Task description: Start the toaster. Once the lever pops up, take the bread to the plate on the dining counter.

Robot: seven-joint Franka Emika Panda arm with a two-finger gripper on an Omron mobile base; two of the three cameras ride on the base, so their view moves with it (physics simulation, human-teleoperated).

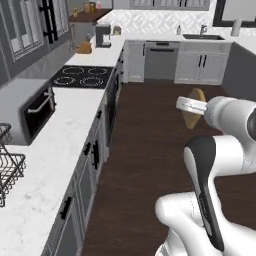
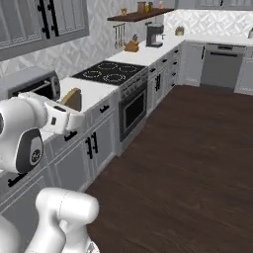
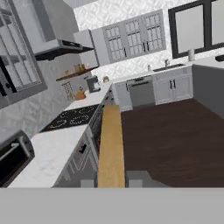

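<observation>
**Ana:** Bread (image 1: pixel 196 111) sits pinched in the gripper (image 1: pixel 192 106), yes? I can make out a tan slice standing up past the white wrist, out over the dark wood floor.

**Ben:** Yes. From the right base camera the same slice (image 2: pixel 72 99) pokes up beyond the hand, in front of the kitchen worktop (image 2: pixel 94 90). The hand camera looks straight along its crust edge (image 3: pixel 111 146), a long tan strip rising between the fingertips, so the jaws are pressed onto the slice.

**Ana:** So how far along would you judge it?

**Ben:** With the slice already in hand and clear of any slot, I'd say the toasting and the pick-up are done. What's left is the carry and the set-down on the plate.

**Ana:** Any landmarks?

**Ben:** A grey toaster oven (image 1: pixel 27 109) on the worktop, a black cooktop (image 1: pixel 82 76) beyond it, a coffee machine (image 2: pixel 154 35) further along. That's the kitchen side, so the carry seems to have a way to go.
</observation>
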